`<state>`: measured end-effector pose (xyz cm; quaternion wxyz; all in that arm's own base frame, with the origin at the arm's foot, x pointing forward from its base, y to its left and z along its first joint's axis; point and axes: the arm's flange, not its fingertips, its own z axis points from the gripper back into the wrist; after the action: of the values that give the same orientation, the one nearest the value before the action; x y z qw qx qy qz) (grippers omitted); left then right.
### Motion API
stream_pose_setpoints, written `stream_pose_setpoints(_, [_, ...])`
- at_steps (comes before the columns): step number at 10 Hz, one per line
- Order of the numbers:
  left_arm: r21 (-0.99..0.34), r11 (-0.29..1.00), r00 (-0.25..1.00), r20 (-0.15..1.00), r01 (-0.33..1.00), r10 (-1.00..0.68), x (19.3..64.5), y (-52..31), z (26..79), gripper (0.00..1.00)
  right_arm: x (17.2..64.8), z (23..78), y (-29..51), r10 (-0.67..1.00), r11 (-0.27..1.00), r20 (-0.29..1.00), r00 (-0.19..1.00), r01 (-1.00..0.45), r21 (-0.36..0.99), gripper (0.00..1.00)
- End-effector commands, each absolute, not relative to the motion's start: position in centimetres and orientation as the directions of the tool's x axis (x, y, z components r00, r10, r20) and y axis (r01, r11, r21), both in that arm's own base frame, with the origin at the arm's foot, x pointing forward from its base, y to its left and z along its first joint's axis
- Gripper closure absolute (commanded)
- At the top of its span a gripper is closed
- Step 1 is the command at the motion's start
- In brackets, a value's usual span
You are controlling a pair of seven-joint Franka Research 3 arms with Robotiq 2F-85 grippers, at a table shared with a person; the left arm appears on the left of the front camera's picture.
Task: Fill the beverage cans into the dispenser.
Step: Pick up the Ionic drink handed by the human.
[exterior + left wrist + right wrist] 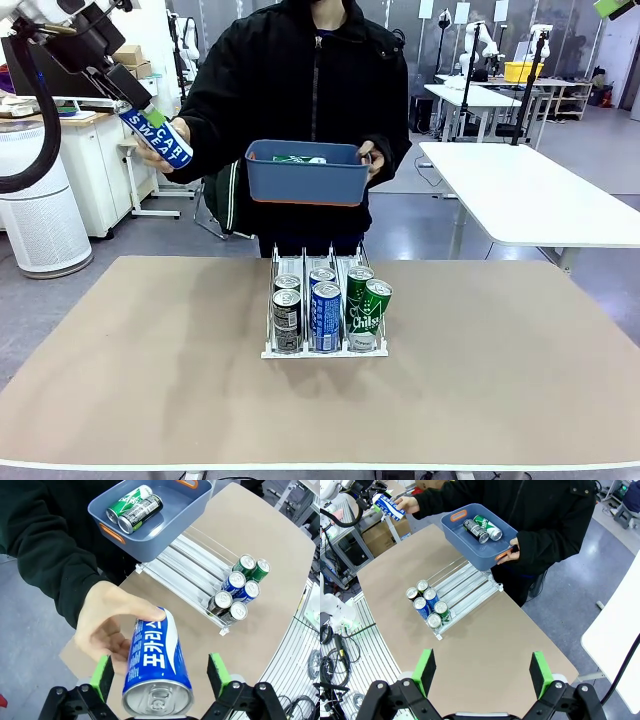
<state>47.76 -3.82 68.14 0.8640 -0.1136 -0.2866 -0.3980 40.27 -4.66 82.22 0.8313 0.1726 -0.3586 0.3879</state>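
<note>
Blue can (155, 650) in person's hand (102, 630) lies betw. fingers of left gripper (160, 672), long axis along them; jaws apart, unclamped. Jaws of right gripper (482, 667) apart too, farther off.

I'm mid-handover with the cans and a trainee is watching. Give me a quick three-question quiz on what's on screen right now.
1. True or false: the left gripper is shut on the blue drink can with white lettering that the person's hand holds out.
2. How many cans stand in the clear plastic three-lane dispenser? A four, B six, C eight.
3. Fill in: the blue rectangular plastic bin holds one green can and one ____ can.
Key: 1 false, its jaws stand open on either side. 2 B. 3 dark grey patterned can.
</note>
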Motion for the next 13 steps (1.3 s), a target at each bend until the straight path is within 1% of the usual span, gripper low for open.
stream_pose_setpoints(1, [0.054,0.650,0.510,0.573,0.758,-0.642,47.25,-3.18,67.70,0.00,40.25,82.14,-4.66,0.520,0.639,0.731,0.442,-0.769,0.011,0.00])
stream_pose_setpoints(6, [0.051,0.655,0.521,0.561,0.754,-0.643,47.23,-3.32,67.50,0.00,40.25,82.14,-4.66,0.520,0.639,0.731,0.442,-0.769,0.011,0.00])
stream_pose_setpoints(7, [0.034,0.660,0.522,0.581,0.751,-0.624,47.68,-3.57,68.13,0.00,40.25,82.14,-4.66,0.520,0.639,0.731,0.442,-0.769,0.011,0.00])
stream_pose_setpoints(10, [0.034,0.660,0.522,0.581,0.751,-0.624,47.68,-3.57,68.13,0.00,40.25,82.14,-4.66,0.520,0.639,0.731,0.442,-0.769,0.011,0.00])
stream_pose_setpoints(11, [0.034,0.661,0.523,0.581,0.750,-0.623,47.69,-3.57,68.14,0.60,40.25,82.14,-4.66,0.520,0.639,0.731,0.442,-0.769,0.011,0.00])
stream_pose_setpoints(12, [0.037,0.663,0.521,0.587,0.747,-0.620,47.75,-3.45,68.17,0.60,40.25,82.14,-4.66,0.520,0.639,0.731,0.442,-0.769,0.011,0.00])
stream_pose_setpoints(13, [0.039,0.664,0.520,0.588,0.747,-0.620,47.80,-3.37,68.17,1.00,40.25,82.14,-4.66,0.520,0.639,0.731,0.442,-0.769,0.011,0.00])
